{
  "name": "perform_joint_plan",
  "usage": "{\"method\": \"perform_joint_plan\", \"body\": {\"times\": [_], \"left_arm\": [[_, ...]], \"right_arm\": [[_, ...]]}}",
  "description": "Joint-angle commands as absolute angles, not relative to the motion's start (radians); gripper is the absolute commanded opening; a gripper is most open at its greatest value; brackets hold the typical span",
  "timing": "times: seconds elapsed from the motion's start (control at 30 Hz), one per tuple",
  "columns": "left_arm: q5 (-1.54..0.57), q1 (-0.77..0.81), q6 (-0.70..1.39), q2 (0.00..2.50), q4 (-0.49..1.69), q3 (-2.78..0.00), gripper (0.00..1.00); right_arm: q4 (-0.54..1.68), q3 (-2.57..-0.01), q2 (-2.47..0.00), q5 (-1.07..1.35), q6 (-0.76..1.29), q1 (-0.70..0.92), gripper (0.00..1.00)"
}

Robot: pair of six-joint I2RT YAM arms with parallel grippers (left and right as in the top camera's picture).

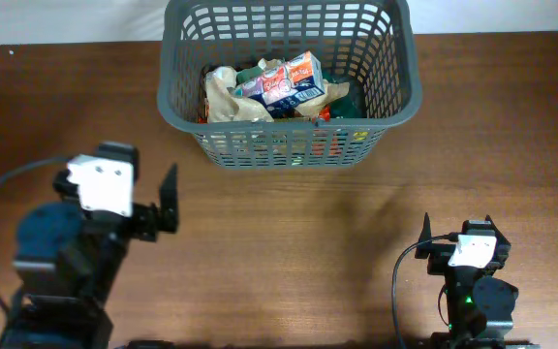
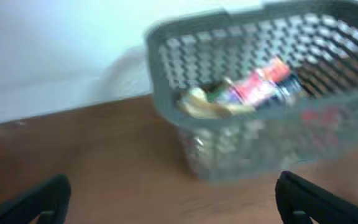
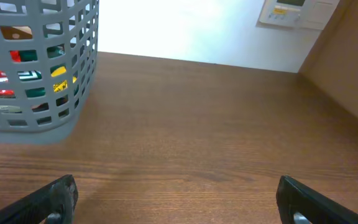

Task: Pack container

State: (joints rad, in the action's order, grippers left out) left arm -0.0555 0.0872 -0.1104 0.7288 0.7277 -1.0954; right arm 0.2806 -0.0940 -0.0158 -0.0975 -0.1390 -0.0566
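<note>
The dark grey lattice container (image 1: pixel 387 97) stands at the far middle of the wooden table, holding several snack packets (image 1: pixel 284 85), among them a red, white and blue one. It also shows blurred in the left wrist view (image 2: pixel 166 93) and at the left of the right wrist view (image 3: pixel 73 93). My left gripper (image 1: pixel 168 199) is open and empty, left of and in front of the container; its fingers (image 2: pixel 173 199) frame bare table. My right gripper (image 1: pixel 458 233) is open and empty near the front right edge; its fingers (image 3: pixel 176 199) frame bare table.
A white wall runs behind the table. A wall panel (image 3: pixel 291 12) and a brown surface (image 3: pixel 353 56) show at the right in the right wrist view. Bare wood lies between the container and both grippers.
</note>
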Motion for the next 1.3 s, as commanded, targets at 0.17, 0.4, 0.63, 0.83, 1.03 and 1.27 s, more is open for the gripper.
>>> {"method": "perform_joint_plan", "body": {"times": [0.17, 0.4, 0.63, 0.83, 1.03, 1.27], "left_arm": [[-0.142, 0.098, -0.102, 0.679, 0.761, -1.052, 0.99], [-0.142, 0.097, -0.102, 0.675, 0.877, -1.052, 0.99], [-0.142, 0.097, -0.102, 0.670, 0.924, -1.052, 0.99], [-0.057, 0.096, -0.102, 0.669, 0.974, -1.052, 0.99], [0.084, 0.096, -0.102, 0.664, 1.156, -1.051, 0.99], [0.123, 0.096, -0.102, 0.663, 1.205, -1.026, 0.99]], "right_arm": [[0.280, -0.087, -0.006, -0.109, -0.142, -0.059, 0.99], [0.280, -0.087, -0.006, -0.109, -0.142, -0.059, 0.99], [0.280, -0.087, -0.006, -0.109, -0.142, -0.059, 0.99], [0.280, -0.087, -0.006, -0.109, -0.142, -0.059, 0.99], [0.280, -0.087, -0.006, -0.109, -0.142, -0.059, 0.99], [0.280, -0.087, -0.006, -0.109, -0.142, -0.059, 0.99]]}}
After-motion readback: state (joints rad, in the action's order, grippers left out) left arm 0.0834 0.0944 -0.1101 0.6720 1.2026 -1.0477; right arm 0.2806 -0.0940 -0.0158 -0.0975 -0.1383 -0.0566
